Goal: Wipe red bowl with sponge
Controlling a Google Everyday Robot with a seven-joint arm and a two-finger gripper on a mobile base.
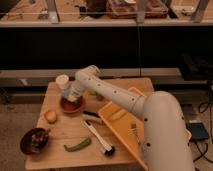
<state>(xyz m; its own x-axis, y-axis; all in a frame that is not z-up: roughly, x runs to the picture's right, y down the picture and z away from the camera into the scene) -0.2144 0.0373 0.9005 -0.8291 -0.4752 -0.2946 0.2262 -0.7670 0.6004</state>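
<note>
Upright red bowl (70,107) directly beneath gripper (73,97)

Wooden table (65,131). White cup (62,80) at the far left. Gripper (73,96) just on the near side of the cup. Small orange round item (50,116) at the left edge. Dark maroon bowl (35,140) at the near left corner, contents unclear. Green pepper (77,145) to its right. Black-headed brush (98,136) lies diagonally at centre. Yellow tray (120,134) on the right holds a fork (134,131) and a pale item (118,114).
</note>
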